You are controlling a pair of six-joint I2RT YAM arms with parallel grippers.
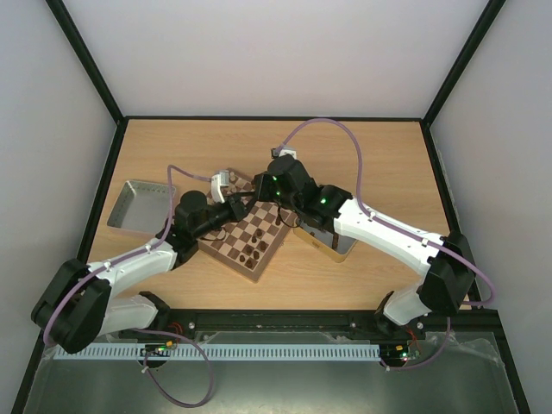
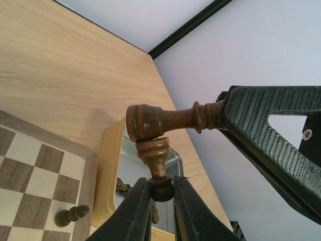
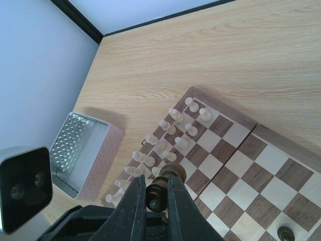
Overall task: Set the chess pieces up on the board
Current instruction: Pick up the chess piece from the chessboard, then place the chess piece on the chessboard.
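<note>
Both grippers meet above the board [image 1: 250,246]. My left gripper [image 2: 161,187] is shut on the round head of a dark brown piece [image 2: 155,155]. Its base touches a second dark brown piece [image 2: 165,119], which lies sideways in the right gripper's ribbed finger [image 2: 261,125]. In the right wrist view my right gripper [image 3: 156,187] is shut on that dark piece [image 3: 172,174], above the board [image 3: 241,160]. Several cream pieces [image 3: 170,135] stand in two rows along one side of the board. In the top view the left gripper [image 1: 244,204] and the right gripper [image 1: 261,187] are close together.
A grey tray [image 1: 138,205] lies left of the board and also shows in the right wrist view [image 3: 75,150]. A metal tin [image 2: 113,165] holding dark pieces sits right of the board, under the right arm [image 1: 332,241]. A dark piece [image 2: 70,216] is on the board.
</note>
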